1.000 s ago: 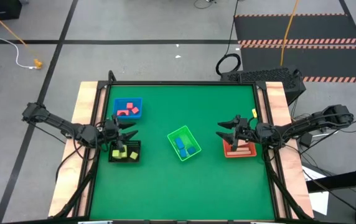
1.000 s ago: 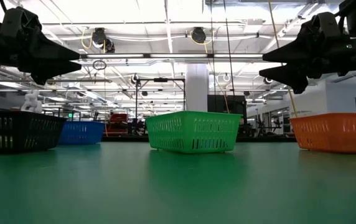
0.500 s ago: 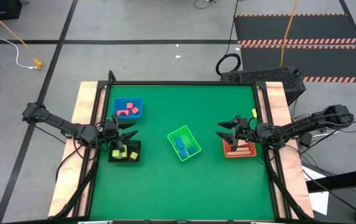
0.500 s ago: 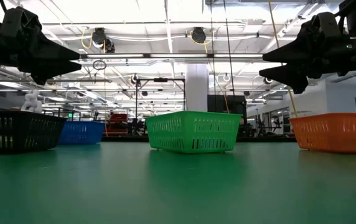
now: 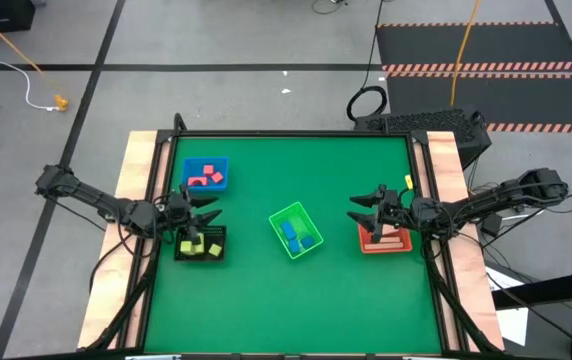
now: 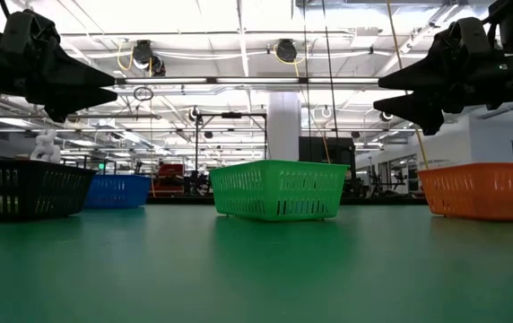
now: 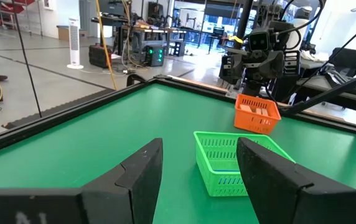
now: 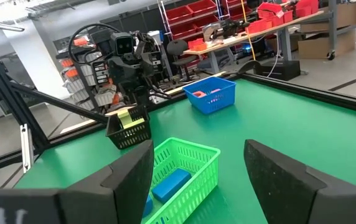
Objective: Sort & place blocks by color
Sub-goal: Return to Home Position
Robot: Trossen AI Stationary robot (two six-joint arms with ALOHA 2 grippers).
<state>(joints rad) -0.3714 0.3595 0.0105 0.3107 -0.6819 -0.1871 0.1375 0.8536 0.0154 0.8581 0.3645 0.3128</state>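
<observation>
The blocks lie sorted in four bins on the green table. Red and pink blocks (image 5: 204,178) are in the blue bin (image 5: 188,166), yellow blocks (image 5: 192,247) in the black bin (image 5: 218,232), blue blocks (image 5: 298,237) in the green bin (image 5: 288,211), and tan blocks (image 5: 396,237) in the red bin (image 5: 386,248). My left gripper (image 5: 213,208) hangs open in the air between the blue and black bins. My right gripper (image 5: 355,210) hangs open at the red bin's left edge. Both sit well above the table in the low view, the left gripper (image 6: 108,94) and the right gripper (image 6: 382,96).
The green bin (image 7: 234,162) stands askew near the table's middle, between the two arms. Bare green mat lies along the near and far parts of the table. Wooden rails run along the left and right edges. A workshop room shows beyond the table.
</observation>
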